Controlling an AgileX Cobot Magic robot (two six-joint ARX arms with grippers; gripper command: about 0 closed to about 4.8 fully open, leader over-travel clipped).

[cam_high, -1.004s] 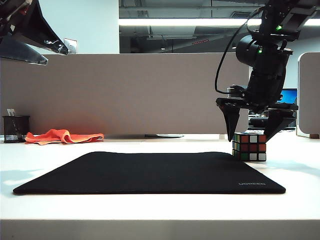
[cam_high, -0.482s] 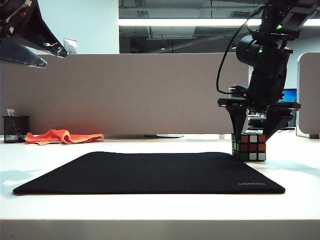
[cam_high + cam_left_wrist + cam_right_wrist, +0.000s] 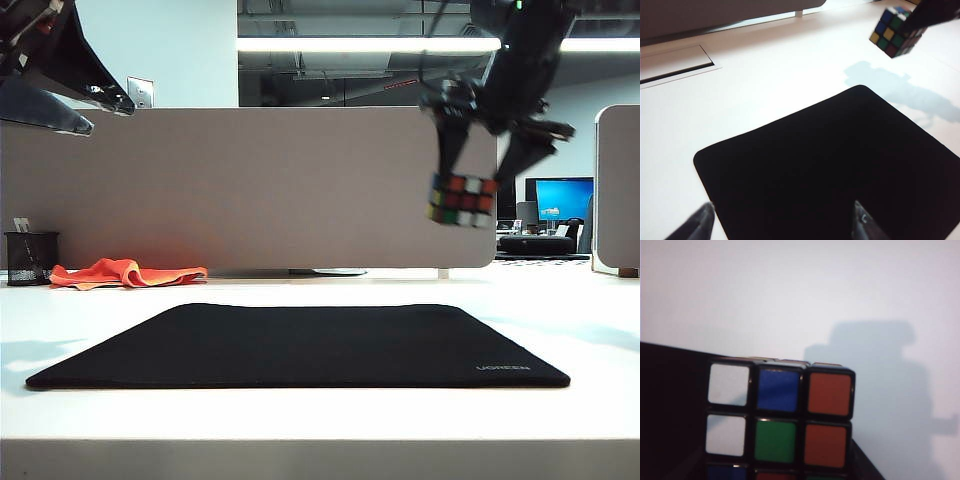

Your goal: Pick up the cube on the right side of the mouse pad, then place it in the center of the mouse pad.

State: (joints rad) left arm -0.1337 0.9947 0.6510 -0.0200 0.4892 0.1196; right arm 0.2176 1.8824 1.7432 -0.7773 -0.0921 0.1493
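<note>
From the exterior view I see an orange cloth lying at about ten o'clock of the mouse pad, well apart from it, with a dark pen cup just beyond the cloth at the table's far left. A grey partition runs along the back of the white table. A monitor shows past the partition's end at three o'clock. Nothing lies on the mouse pad, and the air between it and the cube is open.

My right gripper hangs high above the pad's right rear corner, at roughly one o'clock of the pad's centre. Its fingers are closed on the cube, one on each side, and the cube is off the table, slightly tilted. In the right wrist view the cube fills the lower frame, its shadow on the table.

My left gripper sits high at the upper left, its fingers spread wide and holding nothing; in its wrist view one fingertip shows by the left edge of the mouse pad, the other over the pad.
</note>
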